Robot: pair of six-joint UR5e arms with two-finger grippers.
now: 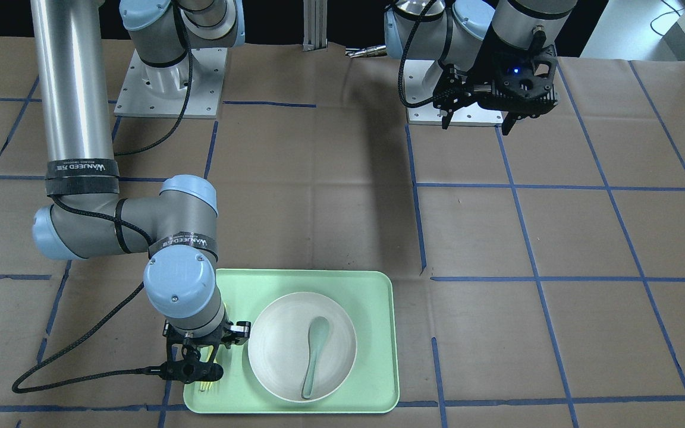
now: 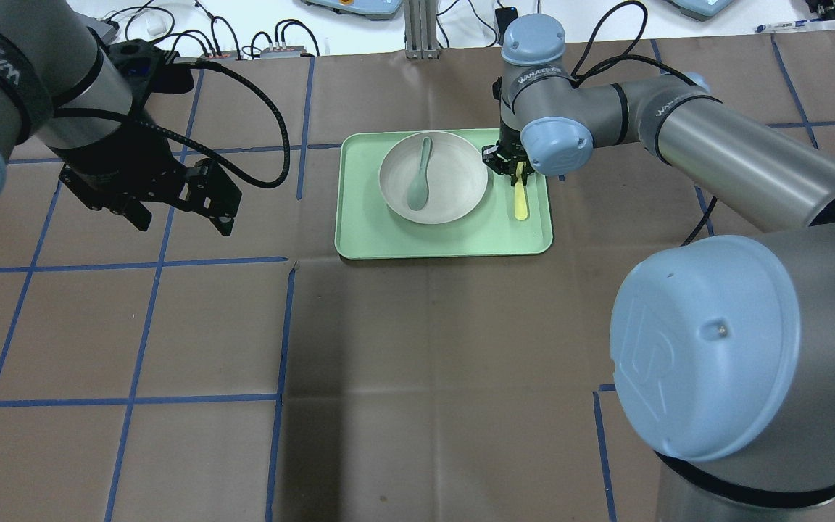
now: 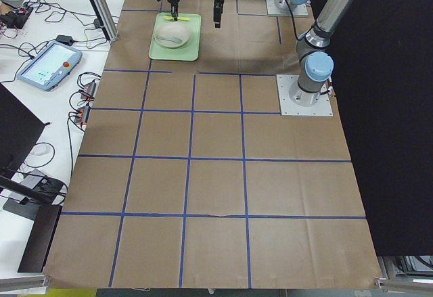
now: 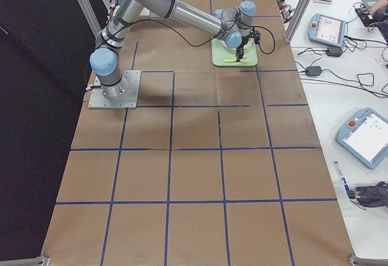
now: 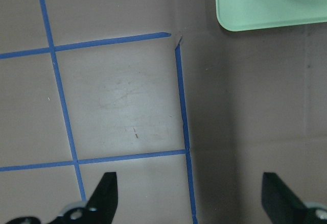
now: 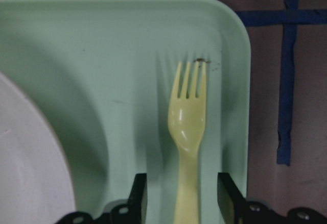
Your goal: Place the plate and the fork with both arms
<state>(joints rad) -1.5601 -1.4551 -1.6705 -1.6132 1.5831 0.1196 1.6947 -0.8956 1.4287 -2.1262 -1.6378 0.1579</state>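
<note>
**Noting hidden parts and item count: fork straddled, not pinched**

Hidden or cut off: in the front-facing view the right arm's [image 1: 182, 291] wrist covers most of the fork [image 1: 206, 386], and only the tine end shows. In the right wrist view the fork's handle end runs off the bottom edge and only an arc of the plate [image 6: 30, 173] shows. The left wrist view catches just one tray [image 5: 255, 15] corner. Both side views are too small to judge grip.

Count: one plate [image 2: 457, 181], one fork [image 2: 520, 203], one spoon [image 2: 419, 181], one tray [image 2: 446, 243], two arms.

Positions: the plate sits on the tray with the spoon lying in it. The fork lies flat on the tray between plate and tray rim, apart from both.

Right jaws: spread, one finger [image 6: 139, 193] on each side of the fork handle, a gap visible on each side.

Left jaws: spread, holding nothing, on the left arm [image 2: 98, 145] above the bare bench [image 2: 417, 362], well apart from the tray.
</note>
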